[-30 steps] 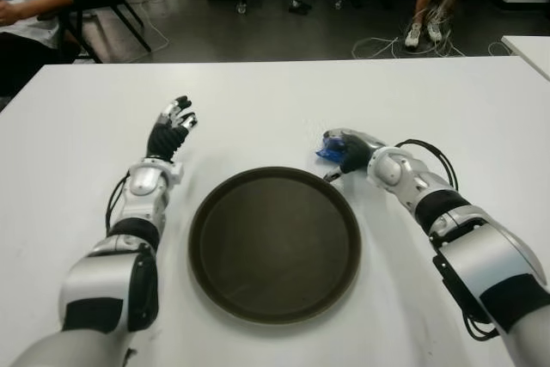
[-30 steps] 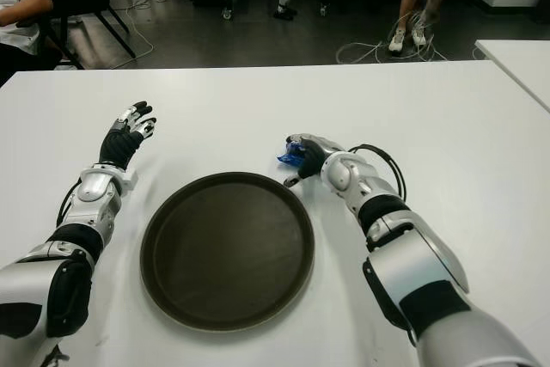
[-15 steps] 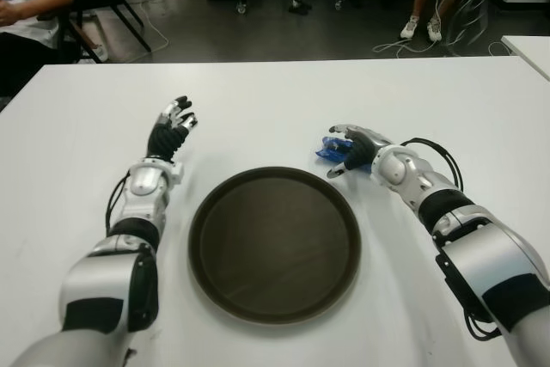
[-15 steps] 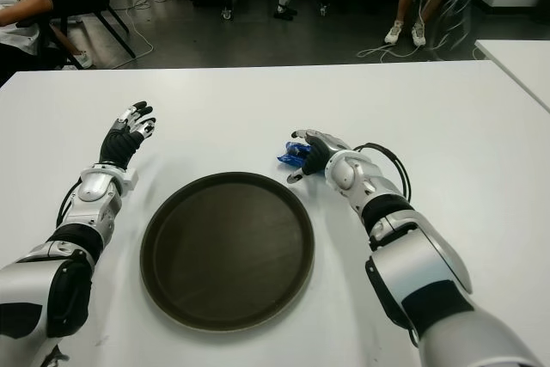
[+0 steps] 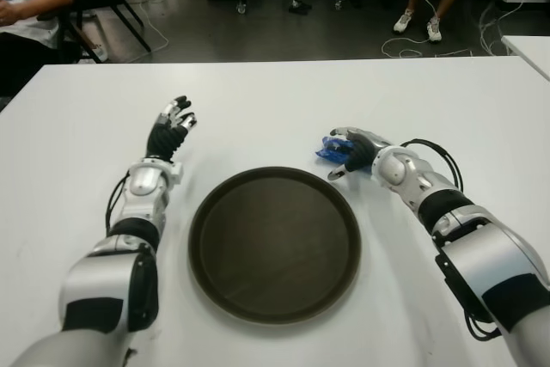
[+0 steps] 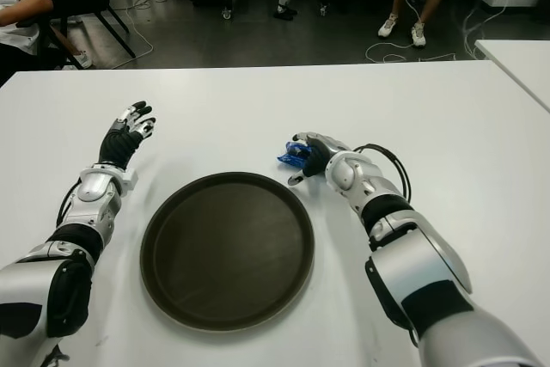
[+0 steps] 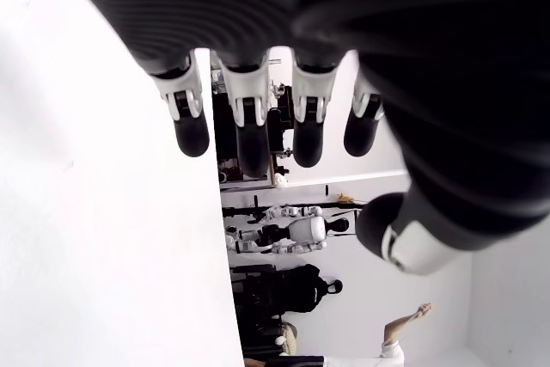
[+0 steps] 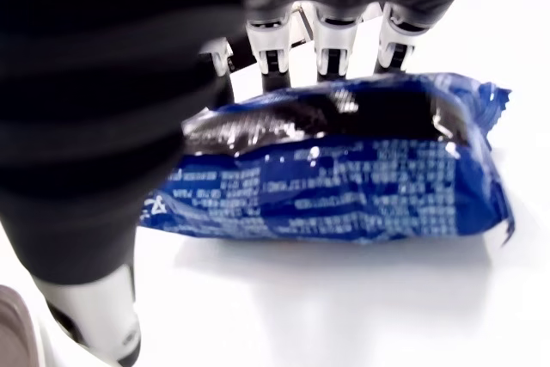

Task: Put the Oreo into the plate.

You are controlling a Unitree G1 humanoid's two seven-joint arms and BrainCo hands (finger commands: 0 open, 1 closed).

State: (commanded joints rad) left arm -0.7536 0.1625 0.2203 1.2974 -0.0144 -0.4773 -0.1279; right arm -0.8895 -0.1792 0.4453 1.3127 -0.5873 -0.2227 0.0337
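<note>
The right robot hand (image 5: pixel 351 155) cups the blue Oreo pack (image 8: pixel 344 174), fingers extended over it, not clenched. It lies on the counter (image 5: pixel 275 100) just beyond the plate (image 5: pixel 274 244). The left robot hand (image 5: pixel 169 129) shows left of the plate, released.

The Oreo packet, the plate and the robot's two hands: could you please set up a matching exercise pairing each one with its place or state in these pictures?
Column one:
1. Oreo packet
2. plate
3. left hand
4. right hand

Column two:
A. dark and round, nothing in it
B. fingers extended, holding nothing, left of the plate
C. lying on the white table just beyond the plate's far right rim
D. fingers reaching over the blue packet, not closed on it

Pairs: 1-C, 2-A, 3-B, 4-D
</note>
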